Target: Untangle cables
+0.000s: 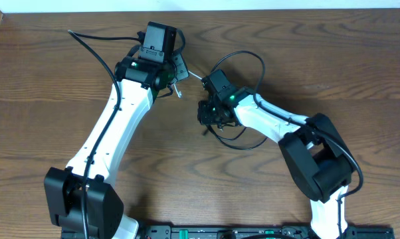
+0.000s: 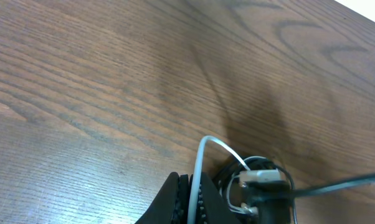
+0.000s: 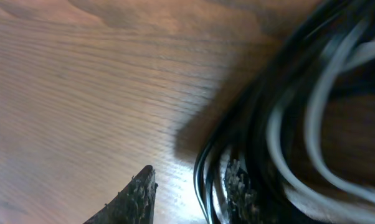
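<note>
Wood-grain table [image 1: 319, 53]. Left gripper [image 2: 190, 193] pinched tight on white cable [image 2: 203, 152], just left of right gripper [image 3: 187, 186]; latter partly spread, black cable [image 3: 202, 177] between its fingertips.

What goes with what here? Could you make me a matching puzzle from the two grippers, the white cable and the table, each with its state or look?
Things:
1. left gripper
2. right gripper
3. white cable
4. table

States:
A. brown wood grain
B. fingers apart, black cable between them
C. shut on a thin white strand
D. arches up, then runs down to a small plug

Pairs: 1-C, 2-B, 3-D, 4-A
</note>
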You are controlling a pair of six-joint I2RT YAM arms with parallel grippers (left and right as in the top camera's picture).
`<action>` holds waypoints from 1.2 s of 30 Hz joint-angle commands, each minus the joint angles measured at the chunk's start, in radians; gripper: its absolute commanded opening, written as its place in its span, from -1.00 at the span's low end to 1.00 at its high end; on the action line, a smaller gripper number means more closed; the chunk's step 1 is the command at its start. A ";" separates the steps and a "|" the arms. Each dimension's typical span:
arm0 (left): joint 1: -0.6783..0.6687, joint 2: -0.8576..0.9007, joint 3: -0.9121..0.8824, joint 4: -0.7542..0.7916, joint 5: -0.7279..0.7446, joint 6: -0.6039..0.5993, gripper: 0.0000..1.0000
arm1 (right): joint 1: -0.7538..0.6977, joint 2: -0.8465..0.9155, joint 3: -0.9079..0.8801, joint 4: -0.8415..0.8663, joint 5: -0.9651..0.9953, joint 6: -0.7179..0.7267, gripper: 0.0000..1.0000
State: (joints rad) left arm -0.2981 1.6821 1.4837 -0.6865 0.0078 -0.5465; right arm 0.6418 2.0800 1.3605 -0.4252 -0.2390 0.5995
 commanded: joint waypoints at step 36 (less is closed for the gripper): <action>0.028 0.053 0.006 -0.065 -0.099 0.051 -0.85 | -0.290 -0.422 0.035 0.023 -0.678 -0.366 -0.98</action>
State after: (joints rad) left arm -0.2893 1.7187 1.4837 -0.7444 -0.0593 -0.5156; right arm 0.4000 1.7100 1.3804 -0.3920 -0.7769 0.2951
